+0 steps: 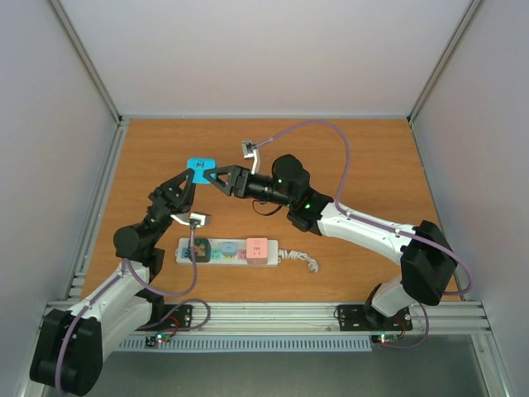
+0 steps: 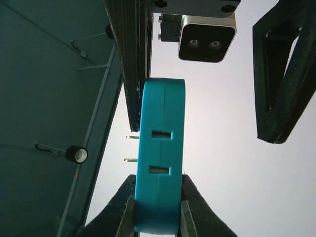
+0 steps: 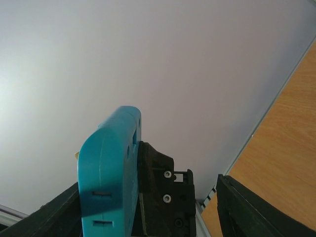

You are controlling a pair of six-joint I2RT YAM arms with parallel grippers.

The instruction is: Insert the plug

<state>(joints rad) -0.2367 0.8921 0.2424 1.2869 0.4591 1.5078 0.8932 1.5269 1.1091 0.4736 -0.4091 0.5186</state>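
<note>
A blue plug (image 1: 199, 168) is held in the air above the table's middle left. My left gripper (image 1: 190, 178) is shut on it; in the left wrist view both fingers (image 2: 123, 207) clamp the plug's (image 2: 160, 113) flat sides, and two metal pins (image 2: 130, 148) stick out to the left. My right gripper (image 1: 218, 179) is open and faces the plug from the right. In the right wrist view (image 3: 148, 207) the plug (image 3: 106, 163) and one left finger sit between its spread fingers (image 3: 256, 207). The white power strip (image 1: 227, 250) lies on the table below.
The strip carries a dark, a blue-green and a pink socket insert, with a short coiled white cord (image 1: 302, 260) at its right end. Purple cables (image 1: 331, 132) loop along both arms. Walls stand on the left, back and right.
</note>
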